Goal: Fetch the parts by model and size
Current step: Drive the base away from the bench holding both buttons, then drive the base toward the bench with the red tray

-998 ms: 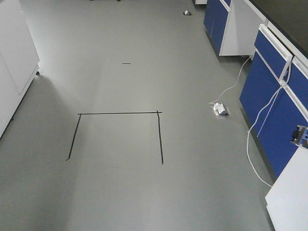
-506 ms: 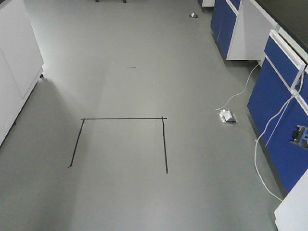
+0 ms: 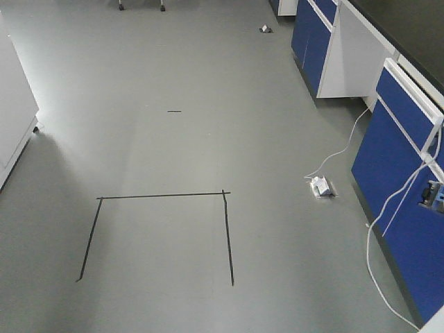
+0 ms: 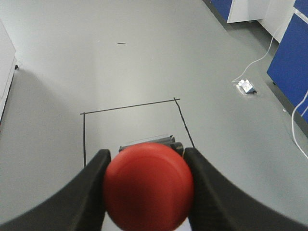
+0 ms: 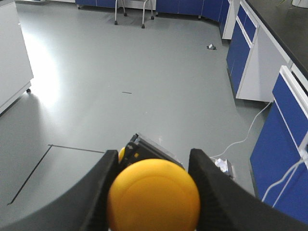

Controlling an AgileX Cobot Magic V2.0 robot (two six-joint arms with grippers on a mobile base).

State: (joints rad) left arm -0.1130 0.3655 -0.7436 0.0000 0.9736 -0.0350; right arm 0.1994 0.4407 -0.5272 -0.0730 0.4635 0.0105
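Note:
In the left wrist view my left gripper (image 4: 147, 161) is shut on a red-capped push-button switch (image 4: 148, 185). Its round cap faces the camera and fills the gap between the black fingers (image 4: 86, 192), and its dark body shows just behind the cap. In the right wrist view my right gripper (image 5: 153, 161) is shut on a yellow-capped push-button switch (image 5: 154, 195), whose black body juts out beyond the cap. Both are carried high above the grey floor. Neither gripper nor part shows in the front view.
A black tape outline (image 3: 163, 232) marks a three-sided square on the grey floor (image 3: 194, 104). Blue-fronted cabinets (image 3: 392, 159) line the right side, with white cables (image 3: 385, 222) and a floor socket box (image 3: 320, 187). A white cabinet (image 3: 14, 118) stands at left. Chair legs (image 5: 134, 17) stand far back.
The front view has shifted: the tape outline has slid lower and leftward in the picture, the white cabinet has drawn back at left, and more far floor shows.

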